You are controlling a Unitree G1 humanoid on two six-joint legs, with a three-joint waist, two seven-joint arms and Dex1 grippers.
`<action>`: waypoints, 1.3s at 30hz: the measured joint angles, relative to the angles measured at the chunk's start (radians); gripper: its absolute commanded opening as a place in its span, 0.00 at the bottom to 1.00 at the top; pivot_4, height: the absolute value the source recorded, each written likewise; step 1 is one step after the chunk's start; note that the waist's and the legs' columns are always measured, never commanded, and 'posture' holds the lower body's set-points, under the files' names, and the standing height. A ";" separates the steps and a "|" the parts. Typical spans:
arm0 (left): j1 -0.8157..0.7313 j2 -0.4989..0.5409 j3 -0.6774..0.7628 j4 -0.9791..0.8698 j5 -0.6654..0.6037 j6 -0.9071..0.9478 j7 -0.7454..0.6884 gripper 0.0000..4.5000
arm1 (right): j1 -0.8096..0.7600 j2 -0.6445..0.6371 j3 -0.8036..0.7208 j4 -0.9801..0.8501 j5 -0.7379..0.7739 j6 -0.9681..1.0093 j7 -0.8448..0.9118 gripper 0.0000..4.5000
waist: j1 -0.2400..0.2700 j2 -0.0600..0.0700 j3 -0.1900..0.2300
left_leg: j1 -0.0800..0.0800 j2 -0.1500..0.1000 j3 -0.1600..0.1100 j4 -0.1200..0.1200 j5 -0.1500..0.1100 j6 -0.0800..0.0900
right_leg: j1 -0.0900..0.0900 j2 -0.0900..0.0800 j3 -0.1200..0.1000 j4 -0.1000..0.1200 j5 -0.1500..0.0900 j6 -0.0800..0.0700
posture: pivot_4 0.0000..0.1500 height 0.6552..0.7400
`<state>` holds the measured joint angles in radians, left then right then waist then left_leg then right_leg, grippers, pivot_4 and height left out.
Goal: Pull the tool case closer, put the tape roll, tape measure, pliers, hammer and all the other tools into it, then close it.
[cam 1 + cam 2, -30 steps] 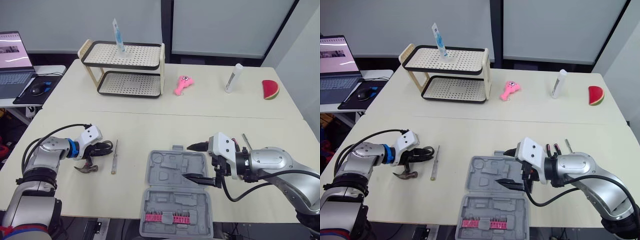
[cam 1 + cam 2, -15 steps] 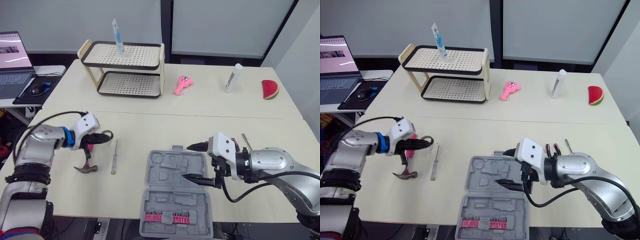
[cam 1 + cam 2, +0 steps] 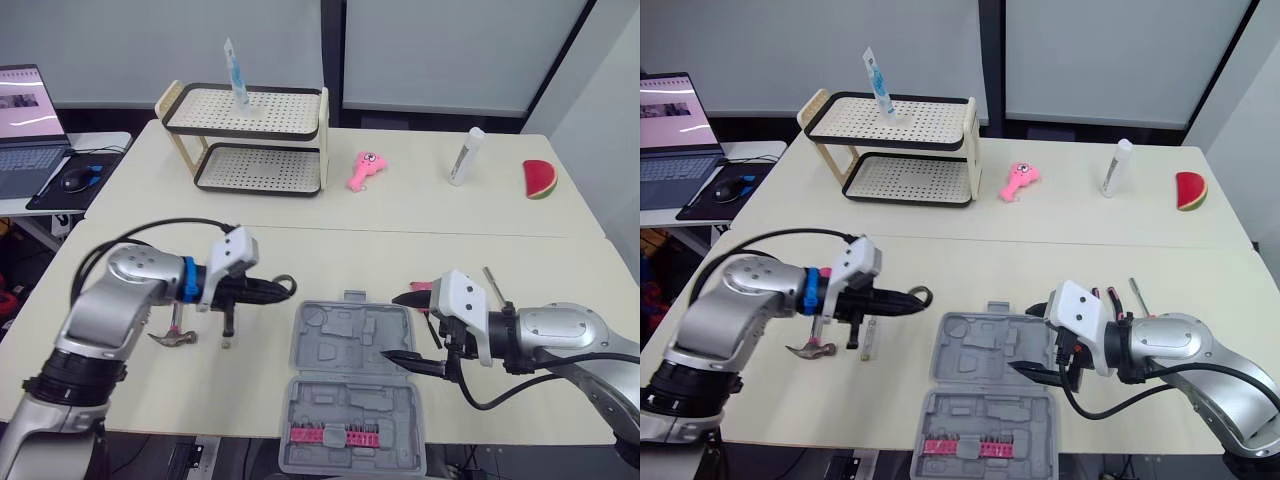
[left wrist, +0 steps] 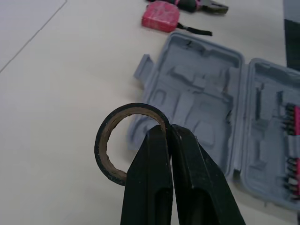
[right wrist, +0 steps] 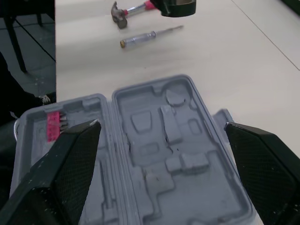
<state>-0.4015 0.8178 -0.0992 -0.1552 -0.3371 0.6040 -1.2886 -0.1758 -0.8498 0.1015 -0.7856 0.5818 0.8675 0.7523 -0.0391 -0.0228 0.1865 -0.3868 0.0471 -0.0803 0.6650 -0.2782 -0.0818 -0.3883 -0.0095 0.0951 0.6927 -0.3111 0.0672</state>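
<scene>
Our left gripper has its fingers pressed shut on the rim of the tape roll, holding the ring in the air above the table just left of the tool case, we judge so as to lower it into a recess. The case lies open by the table's front edge, and our right gripper hovers over its right side, spread wide and empty, perhaps to steady it. The hammer and screwdriver wait toward the front left corner
</scene>
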 measured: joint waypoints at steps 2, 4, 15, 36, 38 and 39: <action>0.026 -0.032 -0.031 0.021 0.008 -0.026 0.013 0.01 | 0.002 -0.003 0.000 -0.004 -0.002 0.016 -0.015 1.00 | -0.002 0.000 0.000 | 0.002 0.000 0.000 -0.001 0.000 0.000 | 0.001 0.001 0.001 0.000 0.000 0.000 | 1.00 0.94; 0.046 -0.054 -0.056 0.063 0.018 -0.054 0.016 0.01 | 0.002 -0.005 0.000 -0.007 -0.010 0.026 -0.027 1.00 | -0.002 0.000 0.000 | 0.002 0.000 0.000 -0.001 0.000 0.000 | 0.000 0.001 0.001 0.000 0.000 -0.001 | 1.00 0.94; 0.045 -0.186 -0.114 0.327 0.105 -0.292 0.034 0.01 | 0.001 0.000 0.020 -0.021 -0.010 0.053 -0.068 1.00 | 0.008 0.000 0.000 | 0.001 0.000 0.000 -0.002 0.000 0.000 | 0.001 0.001 0.001 -0.004 0.000 -0.001 | 1.00 0.94; -0.009 -0.142 -0.158 0.191 0.130 -0.251 0.014 0.01 | 0.011 0.003 0.021 -0.039 -0.008 0.081 -0.087 1.00 | 0.008 0.000 0.000 | 0.001 0.000 0.000 -0.002 0.000 0.000 | 0.001 0.001 0.001 -0.005 0.000 0.000 | 1.00 0.94; -0.013 -0.165 -0.181 0.201 0.146 -0.268 0.017 0.01 | 0.010 0.003 0.022 -0.038 -0.011 0.080 -0.088 1.00 | 0.008 0.000 0.000 | 0.001 0.000 0.000 -0.002 0.000 0.000 | 0.001 0.001 0.001 -0.005 0.000 0.000 | 1.00 0.94; -0.019 -0.176 -0.190 0.211 0.153 -0.272 0.021 0.01 | 0.009 0.003 0.024 -0.037 -0.012 0.080 -0.089 1.00 | 0.008 0.000 0.000 | 0.001 0.000 0.000 -0.002 0.000 0.000 | 0.001 0.001 0.001 -0.005 0.000 0.000 | 1.00 0.94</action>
<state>-0.4202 0.6417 -0.2891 0.0555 -0.1837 0.3316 -1.2674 -0.1665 -0.8470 0.1254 -0.8229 0.5702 0.9478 0.6634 -0.0307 -0.0228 0.1866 -0.3860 0.0469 -0.0802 0.6628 -0.2783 -0.0816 -0.3868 -0.0088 0.0959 0.6879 -0.3113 0.0668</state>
